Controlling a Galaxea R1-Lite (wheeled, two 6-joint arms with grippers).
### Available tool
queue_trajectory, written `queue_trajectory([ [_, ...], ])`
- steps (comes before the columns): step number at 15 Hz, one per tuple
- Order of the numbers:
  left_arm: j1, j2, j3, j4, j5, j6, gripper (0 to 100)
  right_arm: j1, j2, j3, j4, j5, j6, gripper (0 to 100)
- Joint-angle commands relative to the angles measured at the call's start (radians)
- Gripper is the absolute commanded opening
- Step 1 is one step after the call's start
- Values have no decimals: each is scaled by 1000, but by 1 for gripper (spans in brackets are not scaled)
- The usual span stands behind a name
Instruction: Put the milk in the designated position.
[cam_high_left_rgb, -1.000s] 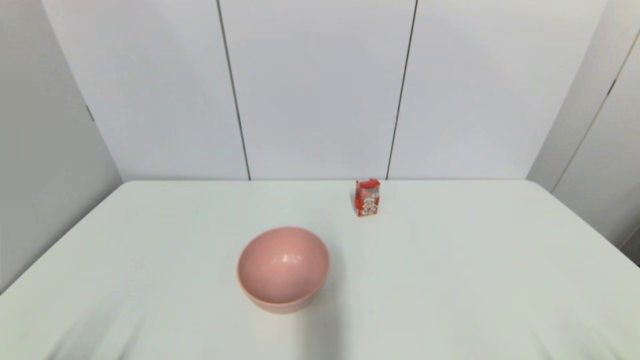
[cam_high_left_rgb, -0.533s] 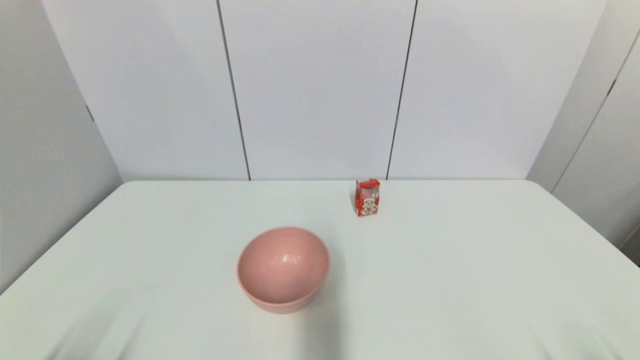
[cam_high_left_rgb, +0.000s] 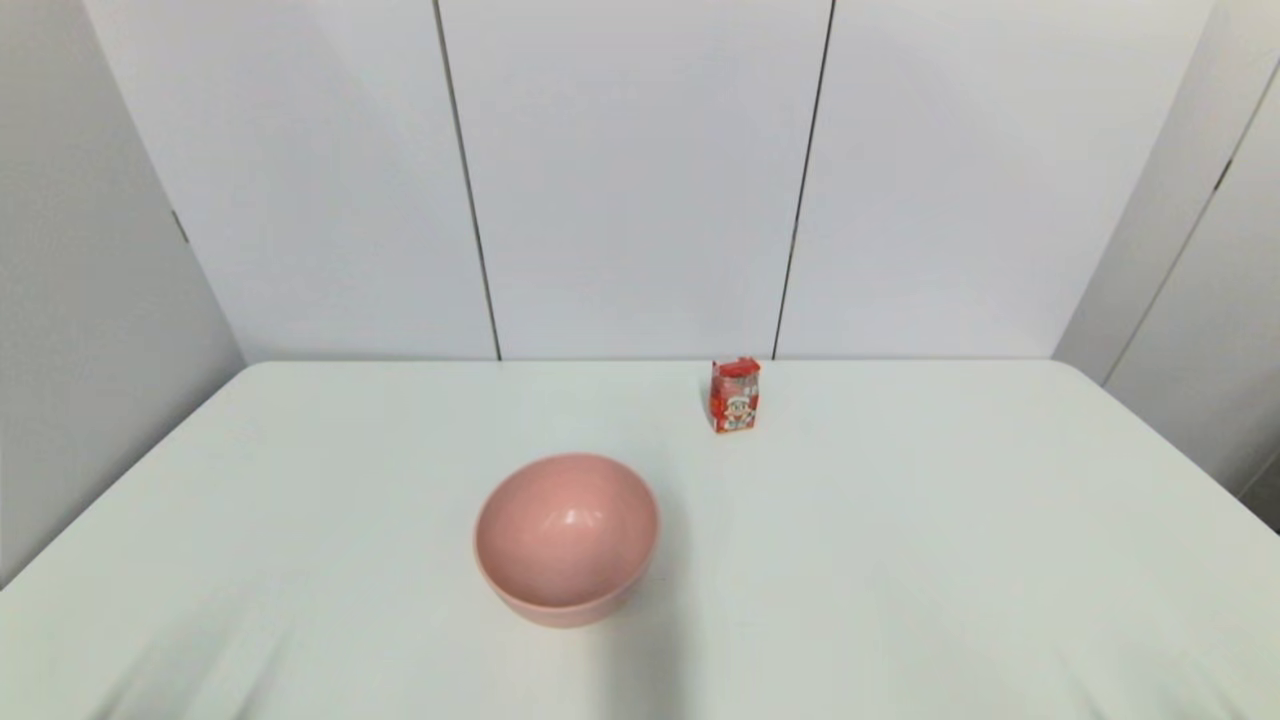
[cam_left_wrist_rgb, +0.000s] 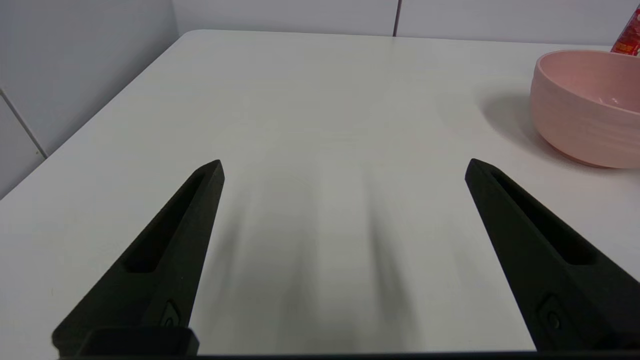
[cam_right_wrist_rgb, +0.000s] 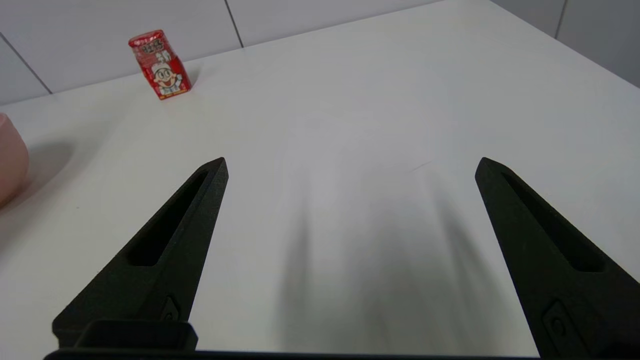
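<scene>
The pink bowl (cam_high_left_rgb: 567, 537) is sitting upright on the white table (cam_high_left_rgb: 900, 560), nearer the robot and a little left of centre. Its glossy inside is showing nothing in it; the left wrist view is showing its ribbed outer wall (cam_left_wrist_rgb: 585, 112).

The milk (cam_high_left_rgb: 735, 395) is standing upright near the table's far edge, close to the wall panels, right of centre and well apart from the bowl. It is a small red and white carton with a folded top, and a cartoon figure with a white cap is facing the robot in the right wrist view (cam_right_wrist_rgb: 161, 65). Only 1 red corner of it is peeking past the bowl's rim in the left wrist view (cam_left_wrist_rgb: 630, 37).

Neither arm is appearing in the head view. The left gripper (cam_left_wrist_rgb: 345, 167) is hovering over bare table with its 2 fingers spread wide and nothing between them. The right gripper (cam_right_wrist_rgb: 351, 164) is likewise spread wide over bare table, gripping nothing, well short of the milk.
</scene>
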Motion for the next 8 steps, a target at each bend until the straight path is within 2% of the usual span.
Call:
queue_trajectory([
  [1, 1, 1, 0, 0, 0, 0, 100, -1, 0, 0, 0, 0, 1, 100],
  [8, 1, 1, 0, 0, 0, 0, 100, -1, 2, 0, 0, 0, 1, 100],
])
